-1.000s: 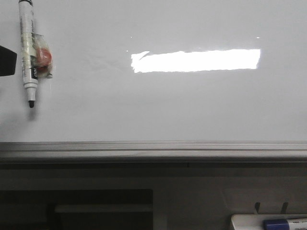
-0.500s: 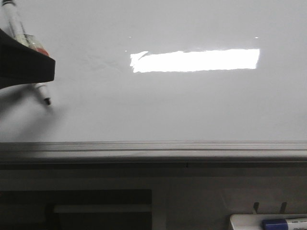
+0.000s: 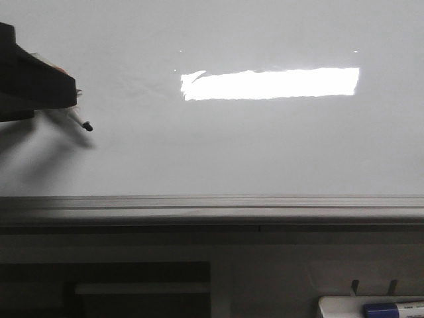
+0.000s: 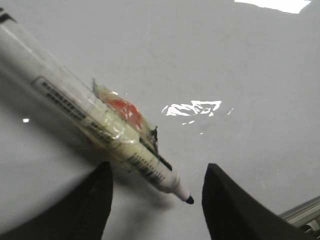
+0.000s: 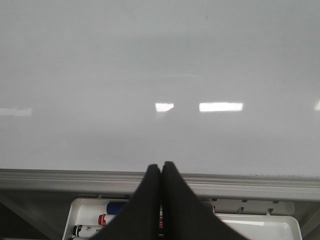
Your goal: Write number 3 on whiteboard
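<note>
Although the whiteboard (image 3: 265, 146) fills most of the front view, no stroke of the number 3 shows on it anywhere, so the writing looks not yet begun. At the far left of that frame the left end effector (image 3: 30, 83) carries the marker (image 4: 100, 130) slanted, black tip low and uncapped, probably to meet the glossy surface at a writing angle. Its fingers (image 4: 235, 210) appear spread in the wrist view, and how the pen is fixed I cannot tell; tape wraps its barrel. The right end effector (image 5: 161, 172) is closed and empty, parked over the marker tray (image 5: 260, 222) below the board's rim.
</note>
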Tool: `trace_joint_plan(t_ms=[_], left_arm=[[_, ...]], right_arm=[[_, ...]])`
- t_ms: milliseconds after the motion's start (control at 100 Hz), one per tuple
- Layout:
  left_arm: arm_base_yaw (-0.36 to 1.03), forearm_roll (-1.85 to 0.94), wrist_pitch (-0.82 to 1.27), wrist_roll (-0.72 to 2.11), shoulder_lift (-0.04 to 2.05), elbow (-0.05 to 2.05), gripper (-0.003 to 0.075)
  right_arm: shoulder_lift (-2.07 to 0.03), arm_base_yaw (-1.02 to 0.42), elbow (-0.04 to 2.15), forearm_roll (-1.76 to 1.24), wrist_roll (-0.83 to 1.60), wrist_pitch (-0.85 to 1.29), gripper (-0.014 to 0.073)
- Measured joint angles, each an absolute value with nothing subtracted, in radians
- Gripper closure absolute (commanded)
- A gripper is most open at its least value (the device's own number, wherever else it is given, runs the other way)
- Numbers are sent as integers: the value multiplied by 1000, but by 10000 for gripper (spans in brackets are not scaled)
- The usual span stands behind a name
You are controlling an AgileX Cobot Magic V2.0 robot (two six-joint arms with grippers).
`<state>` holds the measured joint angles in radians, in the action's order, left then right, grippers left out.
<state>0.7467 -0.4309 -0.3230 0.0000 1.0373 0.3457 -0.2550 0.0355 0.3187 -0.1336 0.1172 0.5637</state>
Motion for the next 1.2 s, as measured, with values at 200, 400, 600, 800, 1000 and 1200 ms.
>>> trace_joint_plan(t_ms=[200,400,600,800,1000,1200], left_arm=[[762,-491,-372,-18,1097,346,354],[763,-527,-412,-20,1108,346,605],[763,-528,-374,-20,1110,346,741],[763,-423,-333,-20,1108,346,741],[763,-132,-246,-20,1042,346,741],[763,221,-160,-20,959,346,741]], right_arm=[[-255,35,319,-135,117,564,635],[-255,35,319,-135,117,564,635],[-255,35,319,-135,117,564,635],[-255,-23,319,-169,119,572,635],[-257,-180,333,-200,152,576,612],[-301,-356,398,-233,185,576,318]])
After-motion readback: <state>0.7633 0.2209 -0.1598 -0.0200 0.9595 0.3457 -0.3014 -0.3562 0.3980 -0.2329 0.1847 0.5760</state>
